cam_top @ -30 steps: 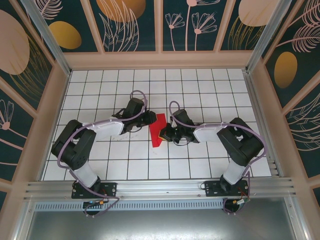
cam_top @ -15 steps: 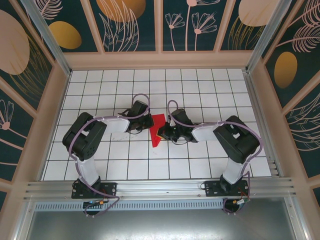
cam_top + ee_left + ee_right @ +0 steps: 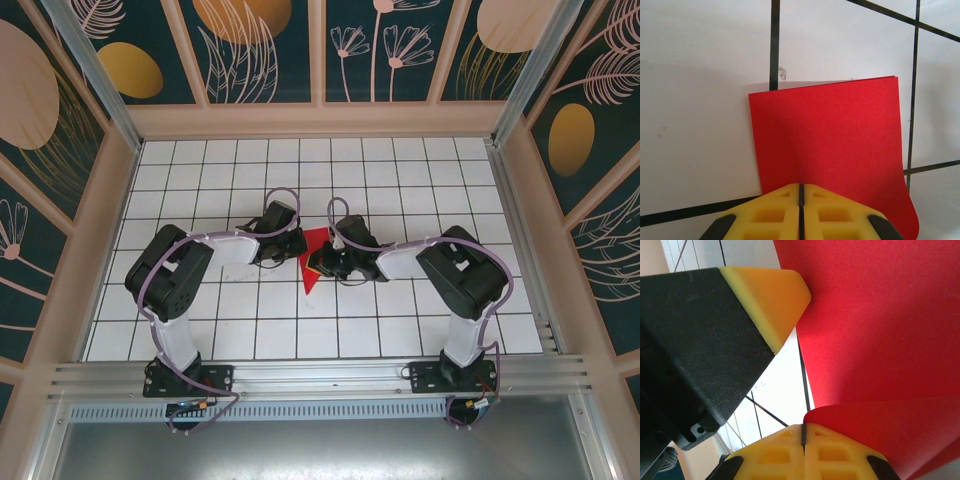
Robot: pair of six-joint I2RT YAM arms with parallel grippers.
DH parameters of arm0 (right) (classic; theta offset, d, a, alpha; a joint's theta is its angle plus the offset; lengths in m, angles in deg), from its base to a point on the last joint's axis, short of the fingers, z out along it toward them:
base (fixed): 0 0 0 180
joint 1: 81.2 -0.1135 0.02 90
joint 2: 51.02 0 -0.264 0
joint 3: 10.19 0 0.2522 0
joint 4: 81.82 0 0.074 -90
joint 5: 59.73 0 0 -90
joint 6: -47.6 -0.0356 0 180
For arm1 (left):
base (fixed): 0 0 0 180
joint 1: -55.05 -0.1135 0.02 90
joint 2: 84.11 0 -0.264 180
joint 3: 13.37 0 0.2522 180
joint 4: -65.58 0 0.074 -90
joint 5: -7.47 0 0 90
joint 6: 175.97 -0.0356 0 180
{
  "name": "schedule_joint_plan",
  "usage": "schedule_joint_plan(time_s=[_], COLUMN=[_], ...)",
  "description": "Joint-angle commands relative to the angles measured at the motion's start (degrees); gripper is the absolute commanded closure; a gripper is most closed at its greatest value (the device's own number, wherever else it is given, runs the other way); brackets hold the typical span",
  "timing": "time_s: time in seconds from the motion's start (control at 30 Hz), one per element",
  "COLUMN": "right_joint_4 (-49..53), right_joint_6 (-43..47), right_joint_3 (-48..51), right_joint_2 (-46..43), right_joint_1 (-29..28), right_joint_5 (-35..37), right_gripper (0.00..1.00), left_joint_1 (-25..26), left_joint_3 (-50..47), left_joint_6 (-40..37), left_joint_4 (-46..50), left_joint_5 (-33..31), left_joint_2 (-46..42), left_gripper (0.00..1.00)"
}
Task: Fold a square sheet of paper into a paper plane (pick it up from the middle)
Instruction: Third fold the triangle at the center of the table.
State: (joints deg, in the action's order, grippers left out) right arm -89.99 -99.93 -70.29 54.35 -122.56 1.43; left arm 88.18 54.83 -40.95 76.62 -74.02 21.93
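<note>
The square sheet of paper (image 3: pixel 311 277) is bright red and lies folded on the white grid table between my two grippers. In the left wrist view the paper (image 3: pixel 830 135) lies flat as a folded rectangle, one near corner curling up. My left gripper (image 3: pixel 800 187) is shut, its yellow tips resting on the paper's near edge. From above, the left gripper (image 3: pixel 299 246) sits at the paper's left side. My right gripper (image 3: pixel 317 262) comes in from the right. It (image 3: pixel 803 426) is shut on a raised, curled flap of the paper (image 3: pixel 875 315). The left gripper's fingers (image 3: pixel 771 300) sit close by.
The white grid table (image 3: pixel 400 170) is walled by a beige frame and patterned panels. An aluminium rail (image 3: pixel 320 378) runs along the near edge by the arm bases. Both arms fold inward, their wrists almost meeting at the middle.
The left arm's elbow has swung upward and its gripper stays by the paper. The right gripper has slid left over the paper, so less red shows from above.
</note>
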Motion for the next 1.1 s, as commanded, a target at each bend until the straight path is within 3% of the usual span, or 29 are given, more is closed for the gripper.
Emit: schedule_joint_plan(time_s=[0.0, 1.07], right_joint_4=[-1.46, -1.18], right_joint_6=[0.89, -1.13], right_joint_3=[-1.81, -0.4], right_joint_2=[1.35, 2.41], right_joint_1=[-0.55, -0.17], right_joint_5=[-0.47, 3.87], right_gripper=[0.98, 0.99], left_joint_1=[-0.31, -0.27], left_joint_3=[0.94, 0.15], left_joint_6=[-1.3, -1.24], left_joint_4=[1.84, 1.23], left_joint_5=[0.29, 0.96], left_joint_2=[0.65, 0.44], left_gripper=[0.89, 0.89])
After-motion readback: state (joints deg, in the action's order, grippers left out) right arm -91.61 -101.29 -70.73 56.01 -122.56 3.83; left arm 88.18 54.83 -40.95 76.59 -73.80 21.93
